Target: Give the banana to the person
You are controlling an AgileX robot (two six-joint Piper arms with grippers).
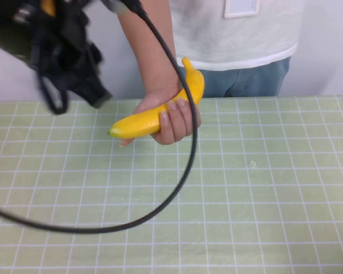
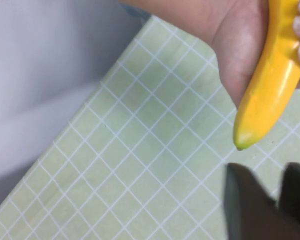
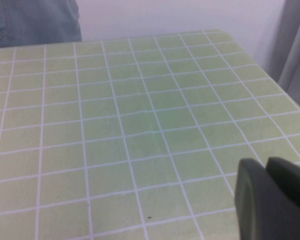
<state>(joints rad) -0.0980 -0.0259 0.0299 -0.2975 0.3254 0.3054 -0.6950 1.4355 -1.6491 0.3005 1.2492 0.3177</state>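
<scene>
The banana (image 1: 154, 117) is bright yellow and lies in the hand (image 1: 174, 117) of the person (image 1: 240, 34), who stands at the table's far edge in a white T-shirt and jeans. The fingers wrap around its middle, just above the table. My left gripper (image 1: 97, 98) hangs raised at the far left, apart from the banana. In the left wrist view the banana (image 2: 267, 90) and the palm sit beyond my left gripper (image 2: 267, 185), which is open and empty. My right gripper (image 3: 266, 170) is shut and empty over the table; it is outside the high view.
The table (image 1: 263, 188) is covered with a pale green checked cloth. A black cable (image 1: 183, 171) loops from the left arm down across the table's middle. The person's jeans (image 3: 35, 20) show at the far edge in the right wrist view.
</scene>
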